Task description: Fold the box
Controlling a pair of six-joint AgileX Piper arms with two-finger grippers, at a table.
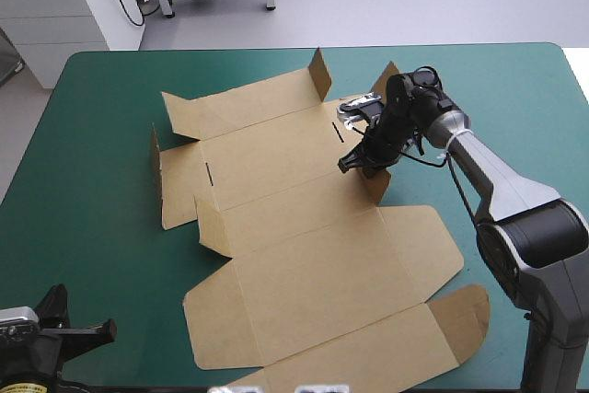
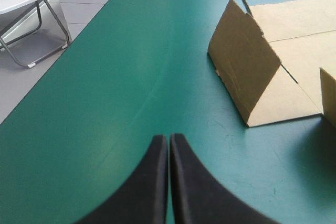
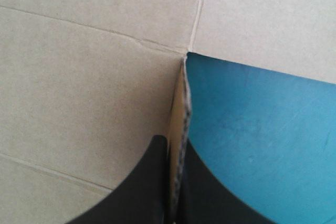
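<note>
Box (image 1: 304,227): flat cut sheet of brown board, spread over the middle of the table (image 1: 92,135). A few flaps at its far and left edges stand partly raised; the near panels lie flat.

Right gripper (image 1: 363,158): clamped on the side flap (image 3: 178,114) at the sheet's right edge. In the right wrist view the black fingers are all but closed, with the board's edge upright between them. Teal-green cover shows on one side of the flap, the box floor on the other.

Step in hand, as I judge it: turning the whole flat sheet on the table by this flap.
- Let the whole sheet slide with the flap; do not fold it about the scored line.
- The grip sits near the flap's end, by the corner cut. Watch that the board does not bend at the score or buckle at the fingers.
- Nothing pins the sheet down, so move slowly.

Pose: your right arm reaches forward and inward from the near right side, the wrist bent over so the fingers point down onto the board.

Left gripper (image 2: 169,139): closed on nothing, well above bare cover at the near left corner. It points toward the far edge, with the raised left flap (image 2: 247,66) ahead and to one side, well apart. You could bring it in to help turn the sheet.
</note>
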